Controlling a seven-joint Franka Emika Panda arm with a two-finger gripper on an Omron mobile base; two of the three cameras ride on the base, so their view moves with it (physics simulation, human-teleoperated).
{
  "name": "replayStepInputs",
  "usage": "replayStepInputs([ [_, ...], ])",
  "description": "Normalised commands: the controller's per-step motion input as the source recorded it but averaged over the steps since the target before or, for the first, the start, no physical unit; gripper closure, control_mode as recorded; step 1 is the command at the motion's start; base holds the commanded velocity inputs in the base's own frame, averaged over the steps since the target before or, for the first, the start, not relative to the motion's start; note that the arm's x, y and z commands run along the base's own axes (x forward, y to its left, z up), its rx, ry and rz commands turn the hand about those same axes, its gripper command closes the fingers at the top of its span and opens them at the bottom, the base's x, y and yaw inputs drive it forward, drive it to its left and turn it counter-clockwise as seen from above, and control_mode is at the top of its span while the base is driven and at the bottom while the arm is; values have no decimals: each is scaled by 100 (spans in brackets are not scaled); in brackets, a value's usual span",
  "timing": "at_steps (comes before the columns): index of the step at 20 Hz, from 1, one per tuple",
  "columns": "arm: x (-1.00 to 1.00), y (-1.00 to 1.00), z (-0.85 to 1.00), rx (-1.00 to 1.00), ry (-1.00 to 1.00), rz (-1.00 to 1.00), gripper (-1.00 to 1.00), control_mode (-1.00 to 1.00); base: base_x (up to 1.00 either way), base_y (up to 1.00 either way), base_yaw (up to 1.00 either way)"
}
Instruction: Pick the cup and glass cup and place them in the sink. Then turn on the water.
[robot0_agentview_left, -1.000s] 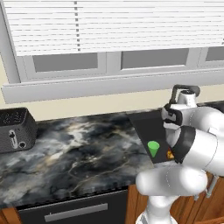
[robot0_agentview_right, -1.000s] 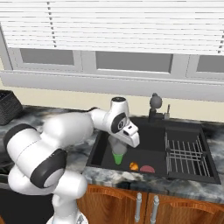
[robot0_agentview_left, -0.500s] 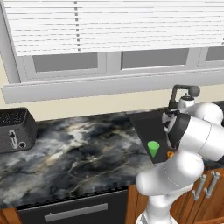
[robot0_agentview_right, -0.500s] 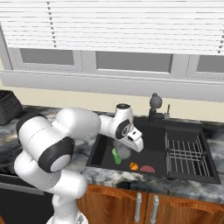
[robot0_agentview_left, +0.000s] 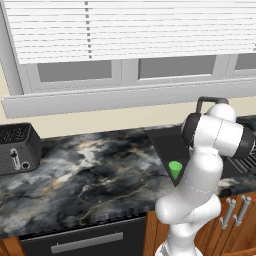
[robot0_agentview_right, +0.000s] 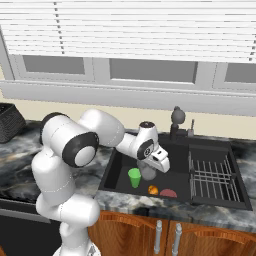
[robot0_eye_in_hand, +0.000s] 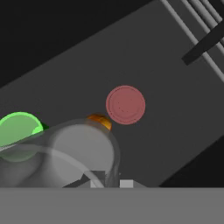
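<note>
Item, the sink (robot0_agentview_right: 117, 172): a black recessed basin set in the marbled counter (robot0_agentview_left: 90, 175), with a wire dish rack (robot0_agentview_right: 212, 175) in its right part and a dark curved faucet (robot0_agentview_right: 176, 120) at its far edge.

Item, the cup (robot0_agentview_right: 134, 177): bright green, upright on the basin floor toward the near left corner. We count this half of the placing as done.

Item, the glass cup (robot0_agentview_right: 148, 171): grey and see-through, just right of the green cup and directly under the hand. In the hand view it (robot0_eye_in_hand: 81, 151) sits right at the finger tips, its rim toward the camera.

Item, the gripper (robot0_agentview_right: 152, 162): held up over the basin, fingers drawn close and pinching the glass cup, as far as we can judge. The tumbler's base does not yet touch the basin floor.

Item, sundries in the basin: a small orange piece (robot0_agentview_right: 153, 190) and a flat reddish round (robot0_agentview_right: 168, 193) on the floor to the near right of the cups.

Item, a black toaster (robot0_agentview_left: 17, 147) at the far left of the counter, well apart.

State of work, in our judgement: the green cup is delivered; the glass cup is over the sink but not yet let go. No stream runs from the faucet, so turning on the water remains.
</note>
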Motion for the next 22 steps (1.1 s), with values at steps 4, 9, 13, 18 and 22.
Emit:
replayStepInputs([
  [4, 31, -22, -45, 0, 0, 0, 100, -100, 0, 0, 0],
  [9, 31, -19, -46, 1, 0, 0, 100, -100, 0, 0, 0],
  [13, 25, -12, -17, 4, 0, 0, 100, -100, 0, 0, 0],
  [18, 43, -12, -21, 7, 0, 1, 100, -100, 0, 0, 0],
  [22, 53, -2, -25, 3, 0, 1, 100, -100, 0, 0, 0],
])
